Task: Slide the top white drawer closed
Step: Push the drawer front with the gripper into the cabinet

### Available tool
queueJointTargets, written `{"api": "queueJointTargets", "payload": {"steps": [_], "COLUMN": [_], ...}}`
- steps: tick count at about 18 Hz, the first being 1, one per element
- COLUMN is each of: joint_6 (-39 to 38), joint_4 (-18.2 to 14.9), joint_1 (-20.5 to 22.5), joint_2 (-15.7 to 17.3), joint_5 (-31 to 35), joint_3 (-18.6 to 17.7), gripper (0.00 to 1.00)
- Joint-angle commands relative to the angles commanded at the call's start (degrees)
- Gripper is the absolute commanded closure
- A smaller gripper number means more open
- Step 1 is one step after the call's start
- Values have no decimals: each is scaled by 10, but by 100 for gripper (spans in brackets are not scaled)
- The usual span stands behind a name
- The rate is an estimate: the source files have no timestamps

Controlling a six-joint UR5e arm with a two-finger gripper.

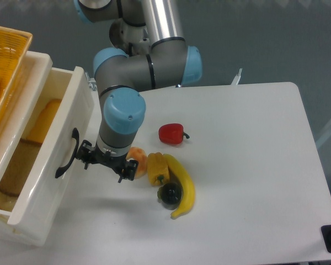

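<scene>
The top white drawer (49, 165) stands partly pulled out at the left, its front panel tilted in view and carrying a curved black handle (66, 154). Bread and a yellow slice lie inside it. My gripper (106, 162) hangs from the blue wrist right beside the front panel, its left black edge next to the handle. The fingertips show below the wrist, spread wide open beside the panel.
A woven yellow basket (8, 44) sits on the cabinet at top left. Just right of the gripper on the white table (254, 165) lie an orange ring-shaped item (138, 160), a yellow pepper (157, 168), a banana (186, 187), a dark round item (170, 193) and a red pepper (172, 133).
</scene>
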Motion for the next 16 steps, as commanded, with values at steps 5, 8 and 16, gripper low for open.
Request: {"api": "queueJointTargets", "payload": {"steps": [5, 8, 16], "joint_6": [1, 0, 3], "joint_4": [2, 3, 7], "joint_1": [-12, -15, -26], "joint_2": [5, 5, 9], "joint_5": [3, 3, 3], "joint_3": [-1, -2, -3], "gripper": [0, 0, 0]}}
